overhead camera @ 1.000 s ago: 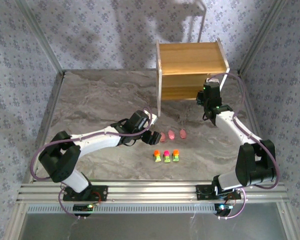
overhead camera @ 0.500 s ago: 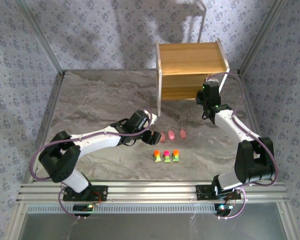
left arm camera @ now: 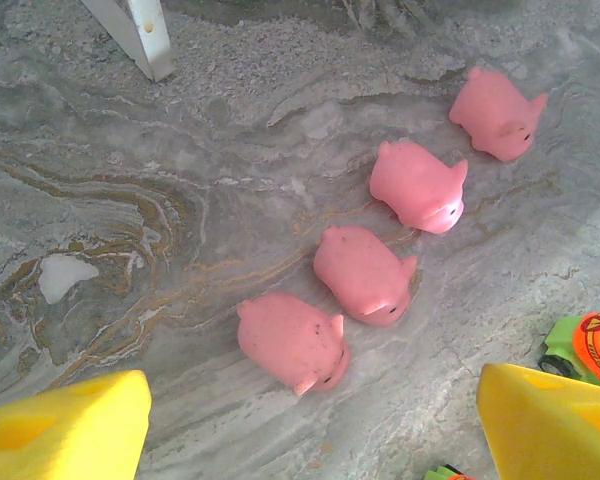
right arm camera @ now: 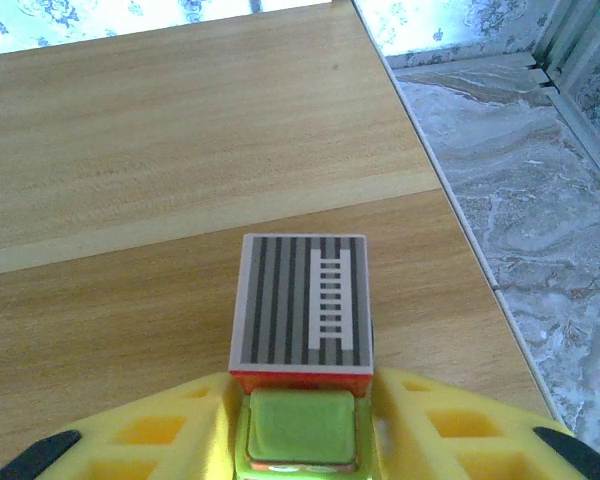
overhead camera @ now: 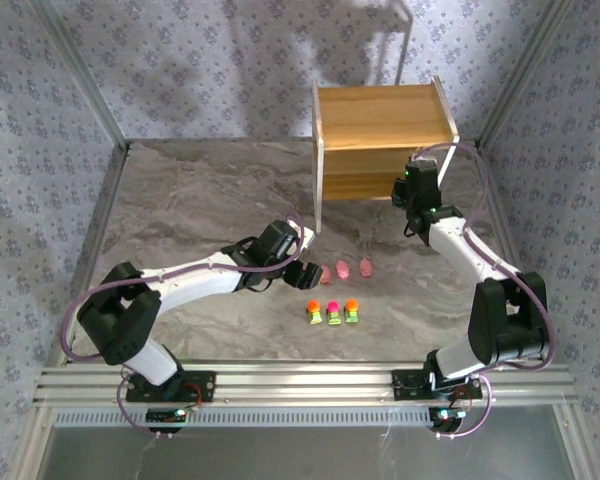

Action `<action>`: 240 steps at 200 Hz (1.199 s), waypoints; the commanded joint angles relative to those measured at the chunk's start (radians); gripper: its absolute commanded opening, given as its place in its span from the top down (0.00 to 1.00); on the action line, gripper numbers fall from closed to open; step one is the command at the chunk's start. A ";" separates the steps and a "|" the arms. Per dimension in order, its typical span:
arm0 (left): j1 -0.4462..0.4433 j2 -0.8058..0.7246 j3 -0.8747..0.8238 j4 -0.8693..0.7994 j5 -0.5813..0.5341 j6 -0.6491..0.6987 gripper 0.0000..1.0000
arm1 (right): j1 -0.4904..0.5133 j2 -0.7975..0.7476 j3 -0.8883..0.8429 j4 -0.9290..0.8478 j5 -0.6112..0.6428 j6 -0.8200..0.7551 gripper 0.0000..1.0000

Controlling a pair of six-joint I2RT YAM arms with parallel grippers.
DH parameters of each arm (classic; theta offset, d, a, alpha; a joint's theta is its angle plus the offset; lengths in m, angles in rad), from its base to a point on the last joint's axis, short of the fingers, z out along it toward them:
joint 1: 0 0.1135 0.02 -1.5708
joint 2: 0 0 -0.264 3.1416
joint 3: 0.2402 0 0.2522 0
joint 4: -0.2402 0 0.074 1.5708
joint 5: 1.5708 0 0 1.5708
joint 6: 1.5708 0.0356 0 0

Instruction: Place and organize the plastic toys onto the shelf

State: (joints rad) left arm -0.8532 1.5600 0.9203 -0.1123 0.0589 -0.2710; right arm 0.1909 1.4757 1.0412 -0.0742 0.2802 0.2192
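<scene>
Top external: left gripper (overhead camera: 302,272) hangs mid-table, fingers spread and empty, over the pink pigs (overhead camera: 345,269). We count three here; left wrist adds the nearest pig (left arm camera: 293,341), tucked under that gripper. Three blocky toys (overhead camera: 333,312) sit toward the table's near edge. The shelf (overhead camera: 380,120) stands at the far edge. Right gripper (right arm camera: 300,430) is opening around the grey-striped toy (right arm camera: 300,300) above a board, close to its right edge. Released there, we judge, it may topple off.
</scene>
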 commanded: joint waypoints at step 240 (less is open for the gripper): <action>-0.005 -0.002 0.034 -0.032 -0.043 0.007 0.15 | 0.100 -0.261 -0.160 -0.120 0.093 0.037 0.53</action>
State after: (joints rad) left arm -0.8532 1.5600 0.9215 -0.1207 0.0364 -0.2707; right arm 0.2630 1.2835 0.9115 -0.1436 0.3336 0.2279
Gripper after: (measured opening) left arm 0.846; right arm 0.471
